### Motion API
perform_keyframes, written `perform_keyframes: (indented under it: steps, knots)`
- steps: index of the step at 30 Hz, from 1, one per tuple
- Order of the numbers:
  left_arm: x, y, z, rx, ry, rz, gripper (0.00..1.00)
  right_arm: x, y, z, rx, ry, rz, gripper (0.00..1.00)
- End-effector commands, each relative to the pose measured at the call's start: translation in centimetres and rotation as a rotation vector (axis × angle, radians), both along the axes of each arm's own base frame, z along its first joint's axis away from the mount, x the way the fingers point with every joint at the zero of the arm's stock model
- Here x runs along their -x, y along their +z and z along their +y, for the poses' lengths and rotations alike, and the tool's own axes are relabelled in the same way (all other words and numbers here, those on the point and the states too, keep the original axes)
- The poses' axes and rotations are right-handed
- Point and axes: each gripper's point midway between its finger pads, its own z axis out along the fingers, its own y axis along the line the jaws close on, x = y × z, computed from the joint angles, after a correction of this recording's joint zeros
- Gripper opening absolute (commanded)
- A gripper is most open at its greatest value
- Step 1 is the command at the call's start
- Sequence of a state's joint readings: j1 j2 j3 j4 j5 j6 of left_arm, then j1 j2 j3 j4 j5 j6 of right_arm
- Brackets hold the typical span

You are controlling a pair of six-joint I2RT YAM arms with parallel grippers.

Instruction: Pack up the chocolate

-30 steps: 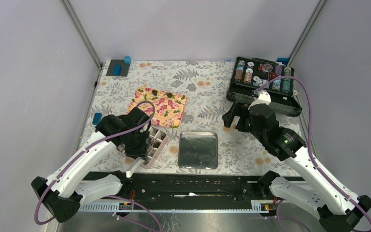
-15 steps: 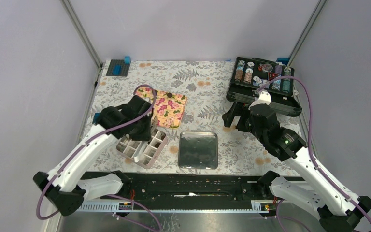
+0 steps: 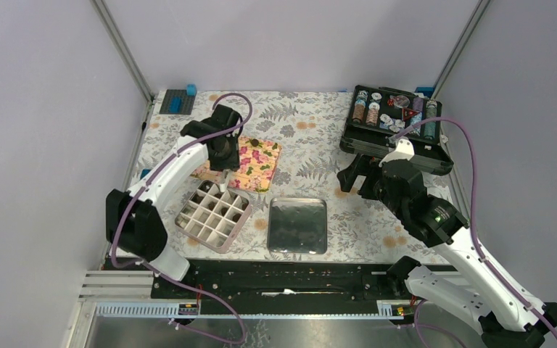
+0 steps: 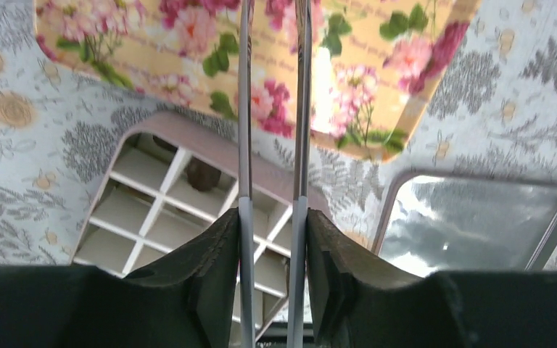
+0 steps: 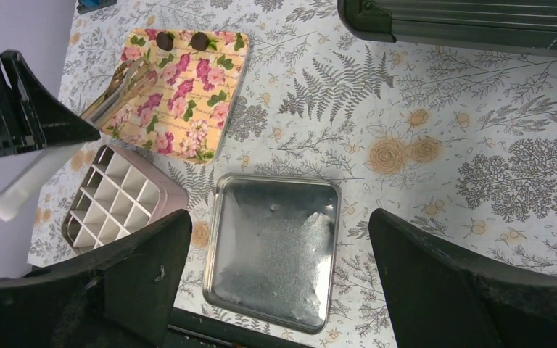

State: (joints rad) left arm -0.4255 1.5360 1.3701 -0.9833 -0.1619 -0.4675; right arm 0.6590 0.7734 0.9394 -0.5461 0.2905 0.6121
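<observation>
Two dark brown chocolates (image 5: 164, 40) lie at the far edge of a yellow floral card (image 3: 259, 164). At least one more chocolate (image 4: 201, 174) sits in a far cell of the pink gridded box (image 3: 214, 212). My left gripper (image 3: 222, 155) hovers over the card's left part, shut on metal tweezers (image 4: 302, 109). Their blades run out past the top of the left wrist view. In the right wrist view the tweezers (image 5: 121, 87) slant across the card, short of the two chocolates. My right gripper (image 5: 279, 290) is open and empty above the table, right of the card.
A square metal tin lid (image 3: 297, 225) lies right of the box. An open black case of poker chips (image 3: 395, 127) stands at the back right. Blue blocks (image 3: 178, 101) sit at the back left corner, and a small blue piece (image 3: 145, 175) lies by the left edge.
My left arm has swung from over the gridded box to the far side, above the floral card, uncovering the box. The right arm has hardly moved.
</observation>
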Motion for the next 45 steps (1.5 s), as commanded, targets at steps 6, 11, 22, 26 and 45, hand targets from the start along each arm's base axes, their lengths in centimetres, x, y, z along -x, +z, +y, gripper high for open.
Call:
perform_keyframes:
  steps: [6,11,22,26,45]
  knots:
    - [-5.9,-0.9,1.2,-0.019,0.033,-0.062,0.42,-0.3,1.1,-0.6,-0.007,-0.037,-0.025,0.99]
    - [-6.7,-1.9,1.1,-0.012,0.043,-0.047,0.44,-0.7,1.1,-0.4,0.000,-0.037,-0.021,0.99]
    - [-8.8,-3.7,1.2,0.006,0.061,-0.015,0.46,-0.8,0.8,-0.3,0.009,-0.042,-0.016,0.99]
    - [-9.7,-4.2,1.4,0.007,0.065,-0.012,0.46,-0.9,0.6,-0.3,0.017,-0.040,-0.009,0.99]
    - [-10.3,-5.3,2.0,0.041,0.079,0.018,0.24,-1.1,0.6,-0.2,0.021,-0.041,-0.005,0.99]
